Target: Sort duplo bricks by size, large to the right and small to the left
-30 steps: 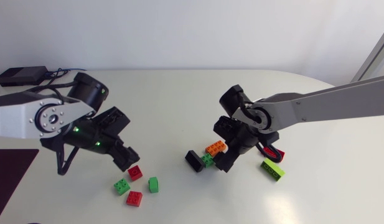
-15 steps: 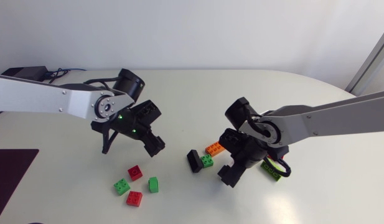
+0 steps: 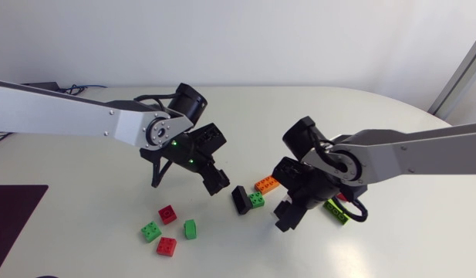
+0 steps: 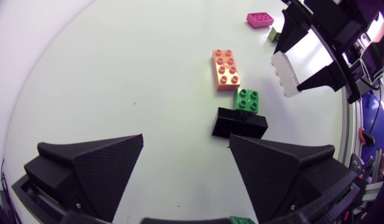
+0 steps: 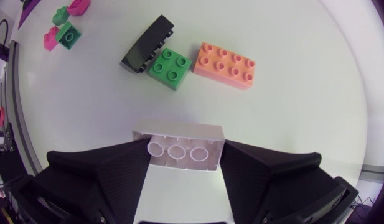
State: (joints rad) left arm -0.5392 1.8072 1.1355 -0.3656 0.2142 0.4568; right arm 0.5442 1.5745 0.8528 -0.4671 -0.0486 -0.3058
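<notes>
My right gripper (image 5: 185, 160) is clenched on a white brick (image 5: 177, 133), one finger pressed to each end. The brick's hollow underside is turned toward the wrist camera. Just ahead of it on the table lie three bricks in a row: a black brick (image 5: 148, 45) tipped on its side, touching a green two-by-two brick (image 5: 170, 68), and an orange two-by-four brick (image 5: 224, 65) just beside that.

In the head view the right gripper hangs at about 4 o'clock from this row. A lime brick (image 3: 339, 211), partly hidden by the arm, lies at its 3 o'clock.

My left gripper (image 4: 185, 140) is released, its fingers spread wide and holding nothing. The black brick lies just ahead of it, near one fingertip. Seen from above, the small-brick group (image 3: 167, 214), two red and two green, lies at 7 o'clock from the left gripper, well apart from the row.
</notes>
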